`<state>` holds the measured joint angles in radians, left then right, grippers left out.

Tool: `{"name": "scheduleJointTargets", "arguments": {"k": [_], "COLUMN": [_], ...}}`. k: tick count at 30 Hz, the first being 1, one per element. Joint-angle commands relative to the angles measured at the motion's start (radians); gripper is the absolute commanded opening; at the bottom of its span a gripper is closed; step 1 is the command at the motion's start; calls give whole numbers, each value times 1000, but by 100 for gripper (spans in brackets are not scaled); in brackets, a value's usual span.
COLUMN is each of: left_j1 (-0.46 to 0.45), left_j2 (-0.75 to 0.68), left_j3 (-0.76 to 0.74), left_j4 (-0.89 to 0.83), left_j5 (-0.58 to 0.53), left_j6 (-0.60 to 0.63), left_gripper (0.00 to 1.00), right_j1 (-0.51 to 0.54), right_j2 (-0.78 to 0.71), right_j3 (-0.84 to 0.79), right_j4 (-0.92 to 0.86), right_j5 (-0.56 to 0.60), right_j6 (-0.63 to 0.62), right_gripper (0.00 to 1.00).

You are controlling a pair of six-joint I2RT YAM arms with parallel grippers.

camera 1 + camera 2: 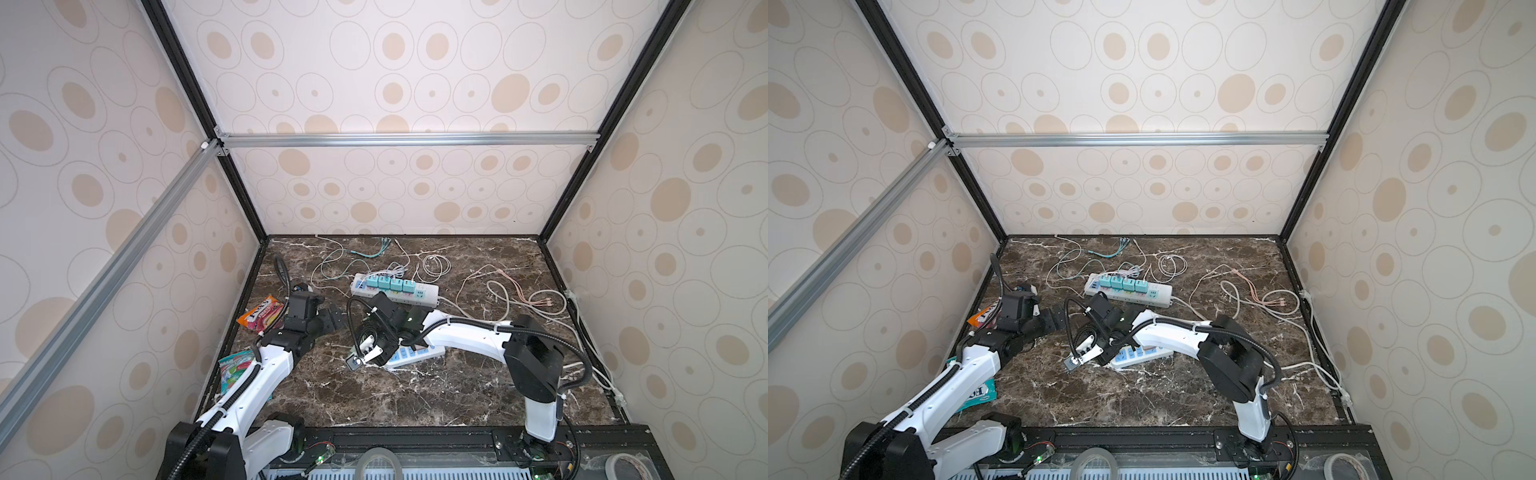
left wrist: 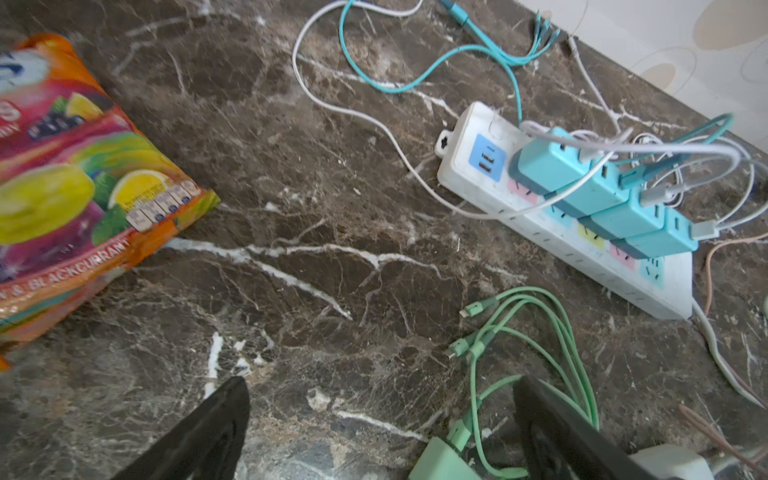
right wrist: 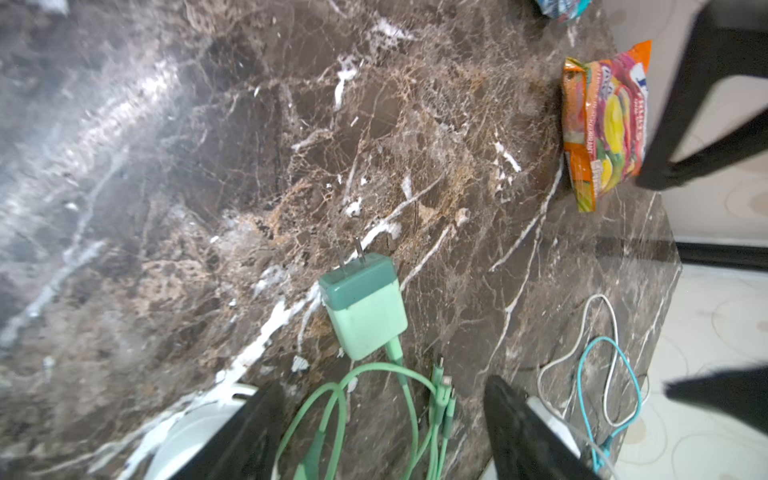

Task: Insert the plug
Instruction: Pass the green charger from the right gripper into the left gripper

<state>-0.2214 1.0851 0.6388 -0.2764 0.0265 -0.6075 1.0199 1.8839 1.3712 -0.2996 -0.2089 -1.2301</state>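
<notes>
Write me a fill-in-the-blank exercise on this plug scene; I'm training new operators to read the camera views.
The far power strip carries ____ blue adapters.
The loose adapter lying on the table is coloured ____.
The right gripper stands ____, holding nothing.
The orange bag reads "& ____".
Missing words: four; green; open; BLACKCURRANT.
</notes>
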Motion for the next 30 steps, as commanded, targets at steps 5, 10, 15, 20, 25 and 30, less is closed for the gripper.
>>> {"name": "scheduleJointTargets", "arguments": {"k": [5, 10, 15, 20, 25, 30], "left_j1": [-119, -223, -313, -370, -411, -447], "left_j2": [83, 162, 221, 260, 279, 297], "left_j3": [-31, -18, -11, -8, 15, 37], "left_j4": [88, 47, -27, -28, -68, -127], "left_j5": [113, 96, 83, 123, 121, 50], "left_j6": [-51, -27, 20, 43, 92, 108], "left_gripper": [98, 98, 98, 98, 90, 87], "right_j1": [-13, -35, -81, -96, -96, -96], "right_j2": [-172, -249, -292, -322, -333, -333], "right_j3": [-214, -281, -295, -317, -320, -333], "right_j4": [425, 453, 406, 440, 447, 470], "right_j5": [194, 343, 408, 443, 478, 481], "right_j6": [710, 1041, 1215, 1193, 1160, 1153], "right_gripper": [100, 99, 100, 100, 100, 100]}}
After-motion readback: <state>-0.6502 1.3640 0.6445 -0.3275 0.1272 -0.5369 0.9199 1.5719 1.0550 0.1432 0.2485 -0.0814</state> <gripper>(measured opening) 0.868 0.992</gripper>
